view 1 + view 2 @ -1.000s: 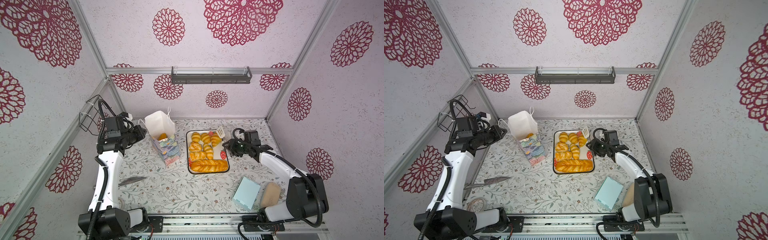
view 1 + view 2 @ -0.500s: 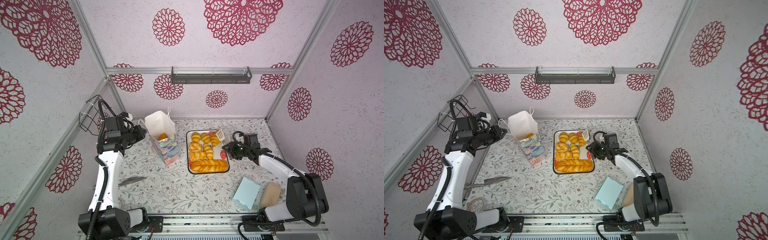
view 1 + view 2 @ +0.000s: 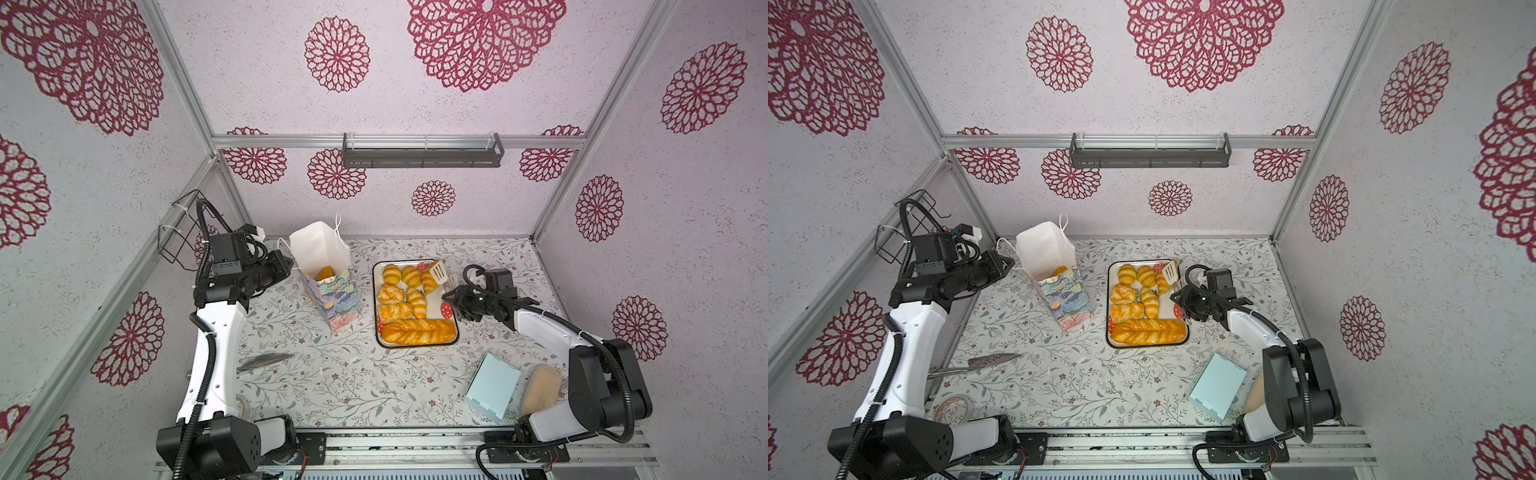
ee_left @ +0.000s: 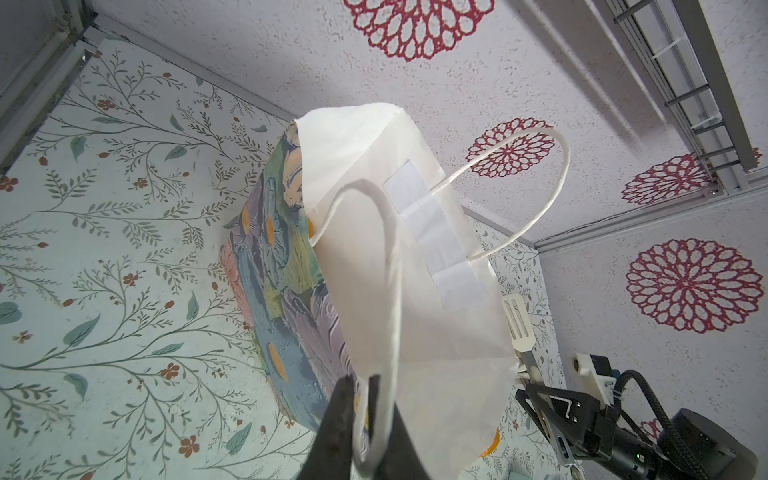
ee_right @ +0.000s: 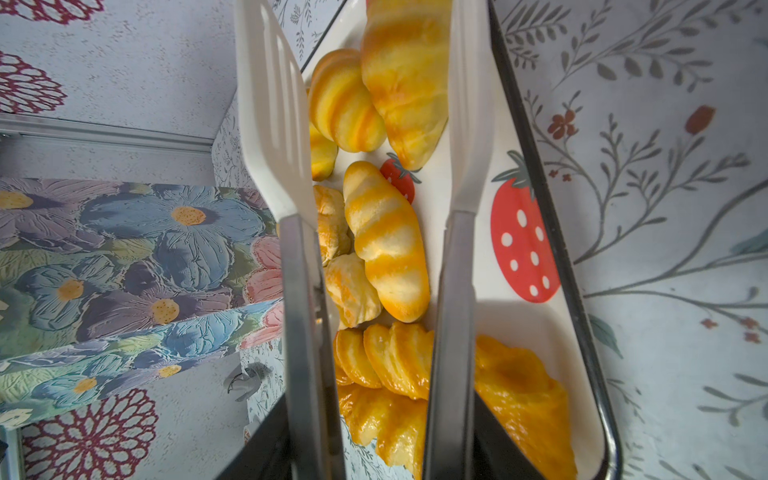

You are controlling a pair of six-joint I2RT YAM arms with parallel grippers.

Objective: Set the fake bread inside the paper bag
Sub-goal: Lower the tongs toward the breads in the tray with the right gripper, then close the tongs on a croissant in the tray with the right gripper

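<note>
We had the right end effector (image 3: 459, 300) clamped on a pair of tongs (image 5: 293, 270), whose white slotted blades (image 5: 270, 124) stood apart over the strawberry-print tray (image 5: 505, 324). What the next move turned on was this: a striped croissant (image 5: 386, 241) lay straight ahead of that end effector, between the two blades. Its long axis ran nearly along the tong arms, so we judged that closing would squeeze it across its narrow width.

The other fake bread (image 3: 392, 293) crowded the same tray, with the braided loaf (image 3: 417, 331) crosswise along the edge nearest the arms' bases. One golden piece (image 3: 325, 273) sat inside the paper bag (image 3: 334, 301). The bag stood on the table (image 3: 332, 386) just past the tray's far side from this arm. There the left end effector (image 4: 359, 386) was closed on one of its cord handles (image 4: 392, 291). The right arm was plainly nearer the bread.
</note>
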